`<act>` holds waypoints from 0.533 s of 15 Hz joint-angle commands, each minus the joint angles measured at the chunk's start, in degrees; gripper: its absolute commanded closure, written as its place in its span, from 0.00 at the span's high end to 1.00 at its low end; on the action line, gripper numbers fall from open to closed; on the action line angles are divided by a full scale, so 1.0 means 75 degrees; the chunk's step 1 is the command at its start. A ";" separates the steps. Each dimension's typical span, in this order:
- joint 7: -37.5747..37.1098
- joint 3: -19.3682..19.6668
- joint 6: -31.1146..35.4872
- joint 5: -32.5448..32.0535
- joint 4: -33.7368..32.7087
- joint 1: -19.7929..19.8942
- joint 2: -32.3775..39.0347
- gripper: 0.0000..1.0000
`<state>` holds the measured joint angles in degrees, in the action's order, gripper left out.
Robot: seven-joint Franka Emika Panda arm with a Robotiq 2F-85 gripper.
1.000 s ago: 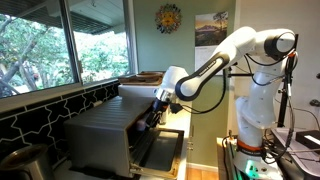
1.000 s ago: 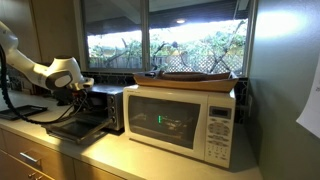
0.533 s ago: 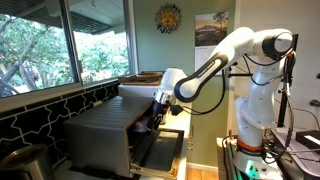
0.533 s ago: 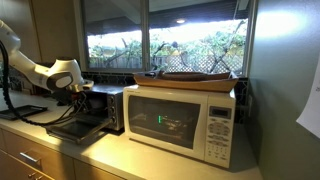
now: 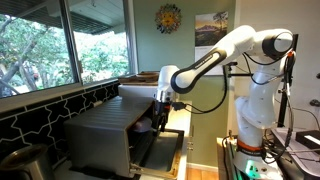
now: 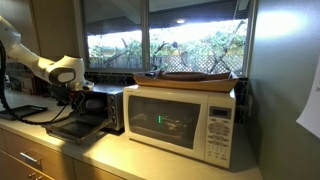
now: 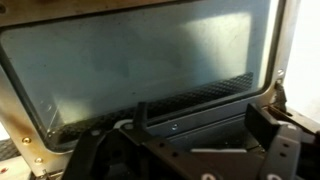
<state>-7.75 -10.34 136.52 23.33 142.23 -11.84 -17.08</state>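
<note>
Close to the wrist lens, gripper with fingers spread wide, gripping nothing, poised just over the glass door of the toaster oven. Door folded down flat at the oven's front, above the counter. Gripper at the oven mouth in both exterior views. Just beside the oven, microwave, with a shallow tray on top. Farther back, window, green outside; farthest off, sun ornament and picture.

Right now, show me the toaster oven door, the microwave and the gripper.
toaster oven door [image 6: 72, 127], exterior view, on its lowered glass panel.
microwave [image 6: 165, 122], exterior view, on its door window.
gripper [image 5: 159, 120], exterior view, between its open fingertips.
</note>
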 commanded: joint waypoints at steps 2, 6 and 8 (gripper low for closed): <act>0.0984 0.0874 -0.1759 0.1325 -0.0014 -0.0159 -0.1048 1.00; 0.0949 0.1287 -0.2503 0.1380 0.0196 0.0248 -0.2212 1.00; 0.0956 0.1441 -0.2265 0.1462 0.0349 0.0439 -0.2845 1.00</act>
<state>-1.40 -0.98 119.49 32.30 141.26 -10.49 -30.30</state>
